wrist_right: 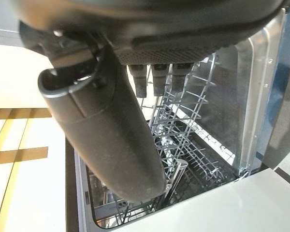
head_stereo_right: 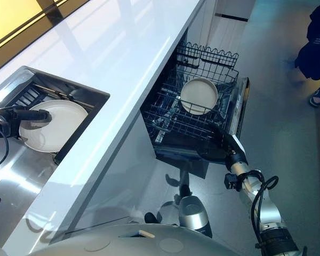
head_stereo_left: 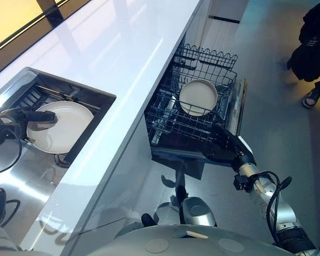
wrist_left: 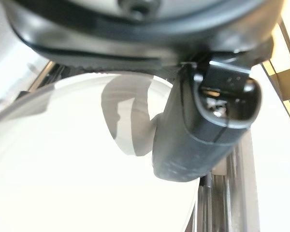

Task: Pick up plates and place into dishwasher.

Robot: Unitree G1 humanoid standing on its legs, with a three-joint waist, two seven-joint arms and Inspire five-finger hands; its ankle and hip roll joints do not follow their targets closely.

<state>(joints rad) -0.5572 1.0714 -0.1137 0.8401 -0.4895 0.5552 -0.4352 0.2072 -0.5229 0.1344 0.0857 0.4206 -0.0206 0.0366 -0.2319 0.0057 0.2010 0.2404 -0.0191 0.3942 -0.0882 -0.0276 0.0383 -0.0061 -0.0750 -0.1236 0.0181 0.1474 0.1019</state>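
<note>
Over at the sink [head_stereo_left: 88,93] set into the white bench [head_stereo_left: 122,48], the left hand [head_stereo_left: 25,117] reaches across a white plate [head_stereo_left: 66,130] lying inside. Its thumb [wrist_left: 198,125] is over the rim, and it grips. A second plate [head_stereo_left: 198,97] lies flat in the pulled-out dishwasher rack [head_stereo_left: 168,114]. The right hand [head_stereo_left: 224,143], fingers straight and empty, is at the rack's front edge.

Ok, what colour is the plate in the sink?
Plain white, no pattern. The plate shows best in the left eye view.
</note>
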